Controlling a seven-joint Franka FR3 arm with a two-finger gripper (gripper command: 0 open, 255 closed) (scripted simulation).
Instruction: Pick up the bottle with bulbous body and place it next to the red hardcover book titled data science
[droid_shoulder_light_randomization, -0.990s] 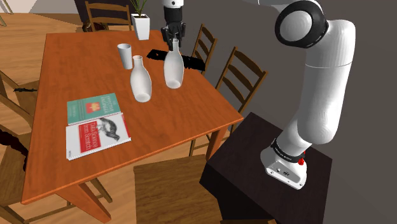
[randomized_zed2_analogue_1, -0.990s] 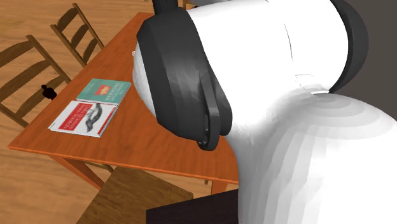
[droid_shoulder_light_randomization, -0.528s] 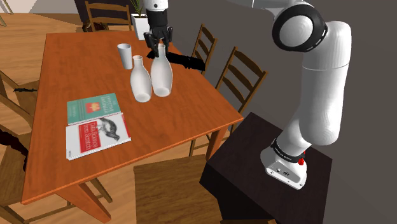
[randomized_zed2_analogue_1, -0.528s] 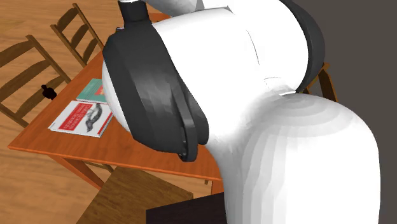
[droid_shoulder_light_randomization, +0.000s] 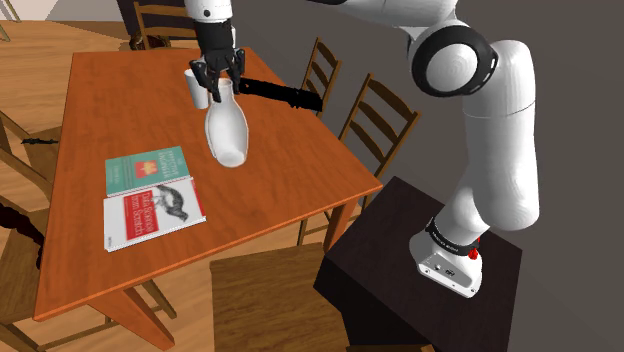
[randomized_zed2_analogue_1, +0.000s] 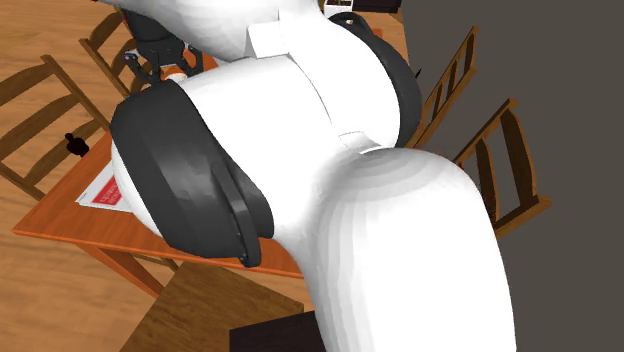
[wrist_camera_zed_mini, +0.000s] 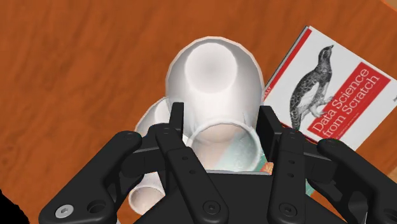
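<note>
Shoulder view: gripper clamped on the neck of the bulbous white bottle, likely the only part slim enough for the jaws. The bottle hangs over mid-table, well short of the red Data Science book by the near edge.

Second exterior view: arm blocks most of the table; a corner of the book peeks out.

Wrist view: fingers pinch the neck, body beyond them.
</note>
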